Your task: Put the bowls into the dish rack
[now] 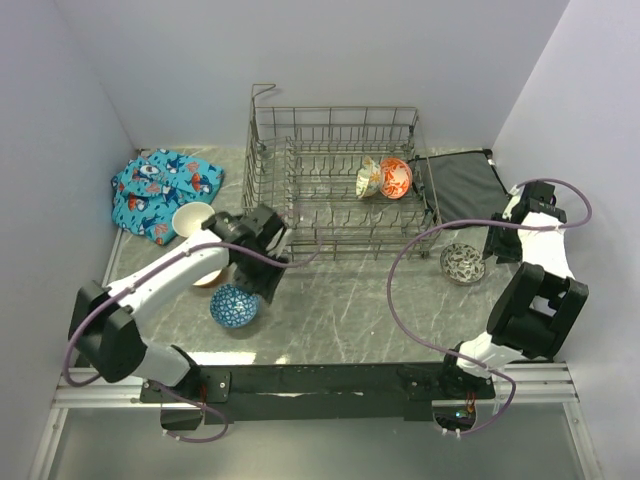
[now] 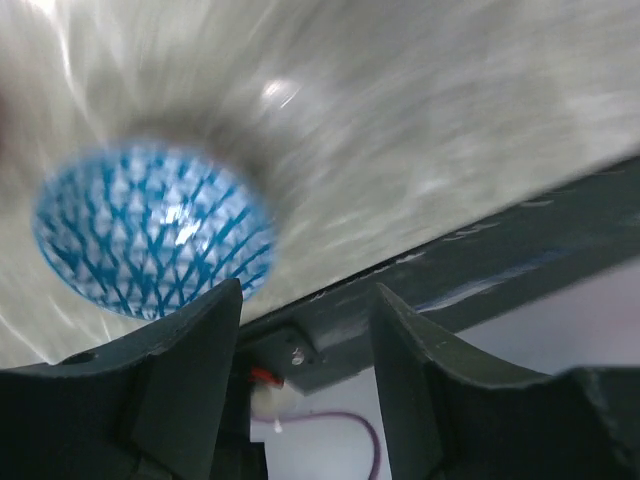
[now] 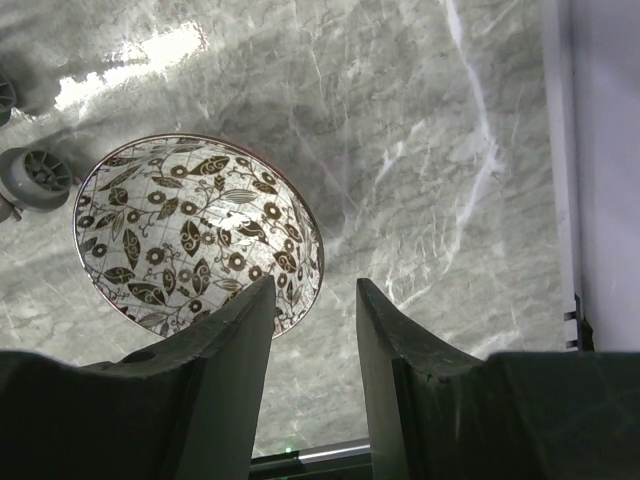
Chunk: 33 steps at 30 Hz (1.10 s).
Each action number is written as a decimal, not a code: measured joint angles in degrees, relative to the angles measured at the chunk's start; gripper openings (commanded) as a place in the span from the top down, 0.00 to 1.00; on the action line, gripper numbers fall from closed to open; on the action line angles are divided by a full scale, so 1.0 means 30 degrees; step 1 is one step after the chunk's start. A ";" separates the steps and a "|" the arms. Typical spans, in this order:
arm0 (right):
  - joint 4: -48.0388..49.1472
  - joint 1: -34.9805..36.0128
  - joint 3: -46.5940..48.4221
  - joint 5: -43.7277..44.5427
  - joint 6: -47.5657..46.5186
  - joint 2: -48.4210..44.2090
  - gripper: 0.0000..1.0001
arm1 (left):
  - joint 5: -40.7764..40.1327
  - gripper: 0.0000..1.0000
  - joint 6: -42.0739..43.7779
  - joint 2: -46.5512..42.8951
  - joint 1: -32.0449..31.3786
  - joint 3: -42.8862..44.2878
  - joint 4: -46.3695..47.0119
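Observation:
The dish rack point(image 1: 300, 190) stands at the back middle and holds a cream bowl with orange leaves point(image 1: 367, 181) and an orange-red bowl point(image 1: 396, 176), both on edge. On the table lie a blue patterned bowl point(image 1: 234, 305) point(image 2: 150, 230), a plain cream bowl point(image 1: 192, 217) and a black-and-white bowl point(image 1: 462, 262) point(image 3: 195, 232). Another bowl point(image 1: 207, 281) is mostly hidden under my left forearm. My left gripper point(image 1: 263, 285) point(image 2: 308, 290) hangs open and empty just right of the blue bowl. My right gripper point(image 1: 492, 248) point(image 3: 315, 282) is open and empty, its left finger at the black-and-white bowl's rim.
A blue patterned cloth point(image 1: 160, 190) lies bunched at the back left. A flat dark grey mat point(image 1: 462, 185) lies right of the rack. Walls close in on three sides. A black rail point(image 1: 330, 380) runs along the near edge.

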 measured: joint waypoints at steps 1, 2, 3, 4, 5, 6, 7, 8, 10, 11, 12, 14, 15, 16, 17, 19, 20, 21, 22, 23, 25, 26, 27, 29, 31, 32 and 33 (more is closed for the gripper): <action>0.0022 0.0000 0.0000 -0.0044 0.0015 0.0109 0.55 | -0.0117 0.39 -0.0415 -0.0153 0.0401 -0.1333 0.0124; 0.0036 0.0000 0.0000 -0.0051 0.0044 0.0146 0.55 | -0.0299 0.38 -0.0772 -0.0153 0.0678 -0.2375 0.0102; 0.0036 0.0000 0.0000 -0.0058 0.0058 0.0160 0.55 | -0.0539 0.38 -0.1151 0.0109 0.1071 -0.3643 -0.0182; 0.0051 0.0000 0.0000 -0.0066 0.0066 0.0160 0.55 | -0.0714 0.37 -0.1384 0.0357 0.1282 -0.4197 -0.0459; 0.0087 0.0000 0.0000 -0.0087 0.0066 0.0160 0.55 | -0.0991 0.36 -0.1494 0.0627 0.1435 -0.4503 -0.0758; 0.0138 0.0000 0.0000 -0.0109 0.0073 0.0160 0.55 | -0.1115 0.34 -0.1661 0.0627 0.1450 -0.4481 -0.0714; 0.0168 0.0000 -0.0007 -0.0131 0.0073 0.0160 0.55 | -0.1093 0.32 -0.1821 0.0546 0.1457 -0.4430 -0.0612; 0.0189 0.0000 -0.0029 -0.0175 0.0087 0.0160 0.55 | -0.1115 0.32 -0.1974 0.0517 0.1472 -0.4430 -0.0546; 0.0233 0.0000 -0.0087 -0.0240 0.0138 0.0160 0.55 | -0.1115 0.32 -0.2157 0.0525 0.1530 -0.4430 -0.0532; 0.0321 0.0000 -0.0182 -0.0299 0.0160 0.0160 0.55 | -0.1115 0.33 -0.2266 0.0525 0.1559 -0.4430 -0.0510; 0.0328 0.0000 -0.0248 -0.0321 0.0204 0.0160 0.55 | -0.1115 0.35 -0.2331 0.0532 0.1581 -0.4430 -0.0481; 0.0350 0.0000 -0.0342 -0.0328 0.0248 0.0160 0.55 | -0.1158 0.37 -0.2433 0.0561 0.1596 -0.4437 -0.0270; 0.0350 0.0000 -0.0350 -0.0328 0.0270 0.0160 0.55 | -0.1166 0.37 -0.2463 0.0561 0.1588 -0.4452 -0.0168; 0.0372 0.0000 -0.0350 -0.0328 0.0284 0.0153 0.55 | -0.1180 0.38 -0.2499 0.0554 0.1537 -0.4488 -0.0058; 0.0386 0.0000 -0.0350 -0.0328 0.0284 0.0153 0.55 | -0.1275 0.38 -0.2623 0.0481 0.1413 -0.4561 0.0073; 0.0401 0.0000 -0.0350 -0.0328 0.0299 0.0153 0.55 | -0.1501 0.37 -0.2841 0.0117 0.1035 -0.4860 0.0474; 0.0408 0.0000 -0.0350 -0.0335 0.0342 0.0160 0.55 | -0.1683 0.37 -0.2973 -0.0248 0.0794 -0.5129 0.0678; 0.0423 0.0000 -0.0350 -0.0350 0.0357 0.0160 0.55 | -0.1843 0.36 -0.3126 -0.0634 0.0597 -0.5399 0.0772; 0.0430 0.0000 -0.0350 -0.0364 0.0372 0.0160 0.55 | -0.1974 0.36 -0.3242 -0.0925 0.0466 -0.5581 0.0816; 0.0437 0.0000 -0.0350 -0.0379 0.0401 0.0153 0.55 | -0.2106 0.36 -0.3337 -0.1231 0.0379 -0.5763 0.0860; 0.0437 0.0000 -0.0350 -0.0401 0.0423 0.0160 0.55 | -0.2521 0.36 -0.3483 -0.1559 0.0342 -0.5938 0.1005; 0.0437 0.0000 -0.0350 -0.0423 0.0430 0.0160 0.55 | -0.2725 0.37 -0.3592 -0.1603 0.0342 -0.6018 0.1173; 0.0444 0.0000 -0.0350 -0.0444 0.0437 0.0160 0.55 | -0.2914 0.37 -0.3665 -0.1610 0.0342 -0.6135 0.1370; 0.0437 0.0000 -0.0328 -0.0488 0.0474 0.0168 0.55 | -0.3337 0.38 -0.3898 -0.1625 0.0262 -0.6652 0.2091; 0.0437 0.0000 -0.0262 -0.0539 0.0568 0.0175 0.55 | -0.3497 0.38 -0.4080 -0.1705 0.0138 -0.7315 0.2725; 0.0430 0.0000 -0.0219 -0.0554 0.0576 0.0175 0.55 | -0.3497 0.38 -0.4138 -0.1756 0.0073 -0.7592 0.2914; 0.0444 0.0000 -0.0160 -0.0561 0.0583 0.0175 0.55 | -0.3504 0.39 -0.4211 -0.1807 -0.0007 -0.7810 0.3031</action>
